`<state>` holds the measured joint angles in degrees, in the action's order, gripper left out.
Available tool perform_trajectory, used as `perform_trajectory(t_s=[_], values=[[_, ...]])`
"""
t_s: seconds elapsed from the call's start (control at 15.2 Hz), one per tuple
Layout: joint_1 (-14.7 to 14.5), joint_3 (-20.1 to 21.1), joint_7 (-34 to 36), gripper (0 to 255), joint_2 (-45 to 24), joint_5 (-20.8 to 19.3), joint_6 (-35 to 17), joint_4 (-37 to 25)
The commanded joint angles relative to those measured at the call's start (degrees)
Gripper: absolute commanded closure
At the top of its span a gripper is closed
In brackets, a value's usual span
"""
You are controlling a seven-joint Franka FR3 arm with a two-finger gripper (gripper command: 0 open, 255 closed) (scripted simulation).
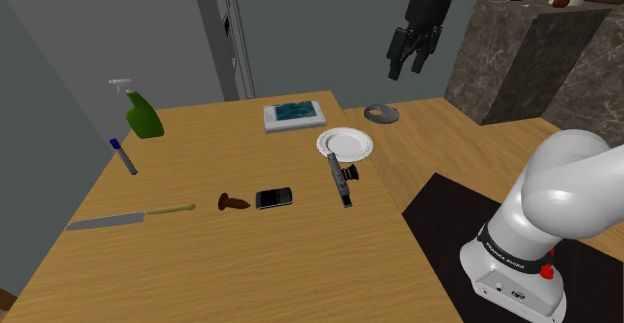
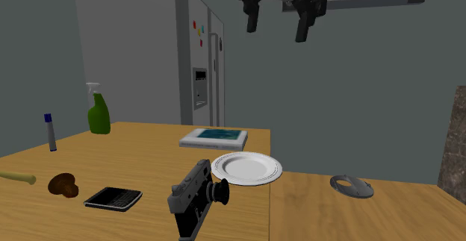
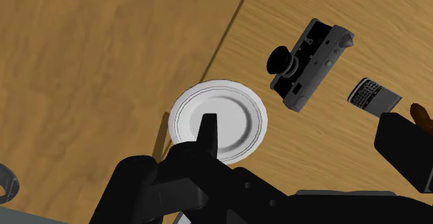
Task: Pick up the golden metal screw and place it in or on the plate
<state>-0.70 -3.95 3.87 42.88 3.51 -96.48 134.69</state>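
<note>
The gripper [image 1: 404,70] is hanging high above the table [image 1: 200,261], fingers spread apart and carrying nothing, so the pickup is not yet begun. The screw [image 1: 232,202], drawn brown, is lying on the table just beside the phone [image 1: 273,198], well apart from the plate [image 1: 346,144]. The gripper is hovering roughly over the plate, so the next move is probably calling for a swing across and a long descent.

Table [image 1: 200,261]: wood grain, matt. Plate [image 1: 346,144]: plain white, smooth, faint sheen. Camera [image 1: 342,179], just beside the plate: dark grey, matt. Screw [image 1: 232,202], well apart from the plate: dull brown, matt. Block [image 1: 530,61], beyond the plate: dark, mottled like stone.
</note>
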Motion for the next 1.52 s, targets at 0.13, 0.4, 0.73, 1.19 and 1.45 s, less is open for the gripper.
perform_trajectory(t_s=[0.13, 0.4, 0.73, 1.19, 1.45], values=[[-0.8, 1.7, 1.7, 0, -1.6, 1.1, -3.0, 1.3], [-2.3, 5.1, 5.1, 0, -5.7, 3.2, -9.0, 3.0], [-4.1, 9.3, 9.3, 0, -12.4, 5.3, -16.5, 3.3], [-6.1, 14.8, 15.2, 0, -24.3, 6.4, -26.3, 0.7], [-6.9, 17.7, 19.1, 0, -32.0, 5.5, -31.2, -2.5]])
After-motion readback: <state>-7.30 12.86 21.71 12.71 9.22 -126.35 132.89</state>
